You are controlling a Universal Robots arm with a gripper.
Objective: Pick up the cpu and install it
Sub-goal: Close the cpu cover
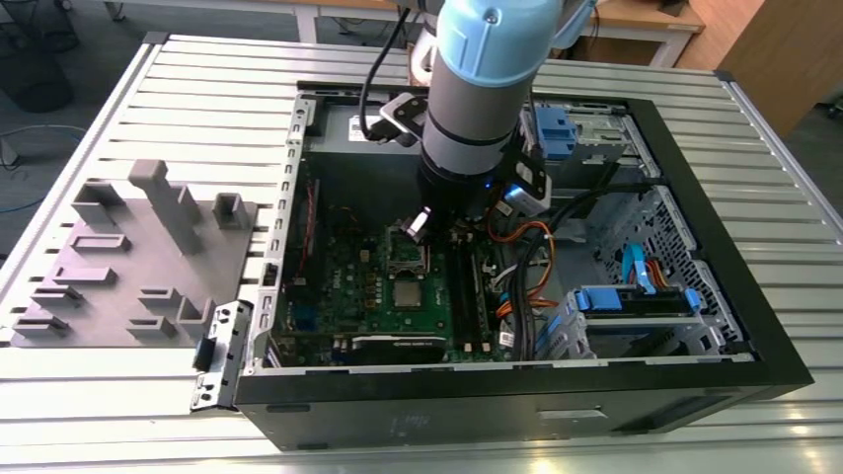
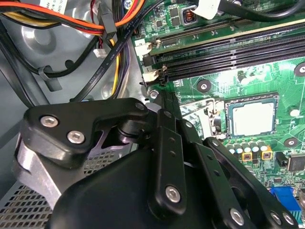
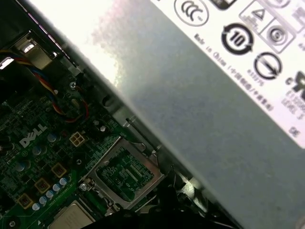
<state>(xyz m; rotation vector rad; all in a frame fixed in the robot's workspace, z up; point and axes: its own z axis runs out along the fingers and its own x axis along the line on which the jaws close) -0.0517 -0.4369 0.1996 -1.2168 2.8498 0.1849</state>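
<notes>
Exterior view, from its left to its right: a grey plastic holder (image 1: 132,257) with upright blocks is seen on the slatted table (image 1: 197,89), just beside an open computer case (image 1: 527,395). Inside the case a green circuit board (image 1: 375,296) is laid flat, with the cpu (image 1: 411,294) seated in its socket near the board's middle. Just behind it, the hinged silver socket frame (image 1: 405,259) is seen open. Orange and black cables (image 1: 527,242) and blue drive brackets (image 1: 633,299) are packed toward the view's right.

The arm (image 1: 481,89) is lowered into the case, and the gripper (image 1: 435,225) is held over the board just above the socket frame, apart from the cpu. The fingertips are seen over the socket frame, and the fingers are shut; nothing is seen gripped.

Second wrist view: cpu (image 2: 253,118) seen in its socket beside the black memory slots (image 2: 228,52); black gripper links (image 2: 171,157) block the foreground.

First wrist view: the open frame (image 3: 125,172) is clear, the cpu (image 3: 72,218) is cut off at the edge, and a grey labelled metal box (image 3: 205,95) blocks much of the board.
</notes>
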